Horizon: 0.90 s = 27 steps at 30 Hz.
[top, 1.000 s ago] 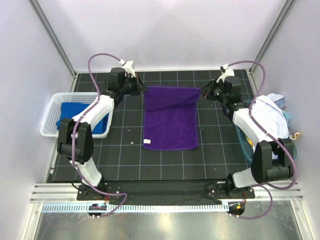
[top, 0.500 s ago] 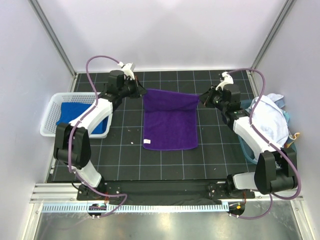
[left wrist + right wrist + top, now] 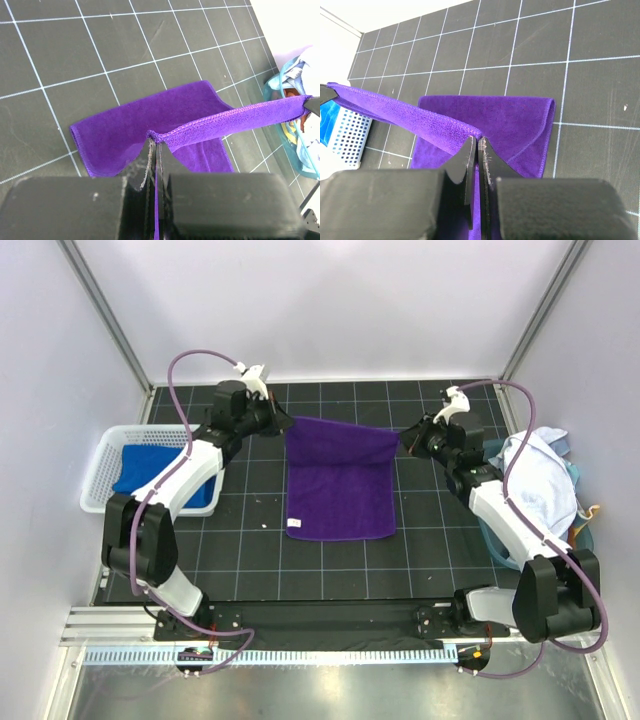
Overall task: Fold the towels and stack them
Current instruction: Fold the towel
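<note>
My left gripper (image 3: 289, 423) and right gripper (image 3: 403, 438) each clamp a lifted corner of the soft deep-purple towel (image 3: 340, 495).

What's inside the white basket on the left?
A blue towel lies in the white basket; the left arm crosses over its right part, and whatever lies beneath the towel is hidden.
</note>
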Tool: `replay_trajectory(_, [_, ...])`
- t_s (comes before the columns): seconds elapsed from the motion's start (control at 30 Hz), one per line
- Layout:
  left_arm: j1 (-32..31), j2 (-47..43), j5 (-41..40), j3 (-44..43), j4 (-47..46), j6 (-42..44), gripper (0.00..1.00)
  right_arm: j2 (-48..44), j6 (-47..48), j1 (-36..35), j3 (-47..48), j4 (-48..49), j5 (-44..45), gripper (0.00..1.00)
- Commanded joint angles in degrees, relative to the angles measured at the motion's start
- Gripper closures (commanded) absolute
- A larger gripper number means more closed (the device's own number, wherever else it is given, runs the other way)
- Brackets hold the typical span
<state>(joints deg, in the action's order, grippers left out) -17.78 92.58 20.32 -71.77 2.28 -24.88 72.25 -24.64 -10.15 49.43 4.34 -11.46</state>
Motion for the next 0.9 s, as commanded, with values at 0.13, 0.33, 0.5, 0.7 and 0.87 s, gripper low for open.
replay_trajectory(0.13, [-1.46,-4.24,-1.42,3.30,-0.44,0.71,1.00,-3.43,-0.93,-0.66,-2.05,0.50,1.62,0.99])
replay_trajectory(0.33, [-2.35,-6.53,-3.18,6.98,-1.23,0.36,1.00,-5.36,-0.84,-1.01,-4.16,-0.56,1.36,0.99])
replay_trajectory(0.5, [-3.49,-7.58,-3.88,9.01,-1.41,0.19,1.00,-7.30,-1.37,-1.45,-7.67,-0.21,1.97,0.99])
replay_trajectory(0.7, [-3.93,-7.94,-5.02,10.25,-1.76,0.27,1.00,-8.61,-1.55,-1.98,-8.56,-0.47,2.23,0.99])
replay_trajectory(0.87, [-3.93,-8.64,-5.46,7.97,-0.62,0.36,1.00,-9.23,-1.28,-2.24,-7.42,-1.79,2.32,0.99])
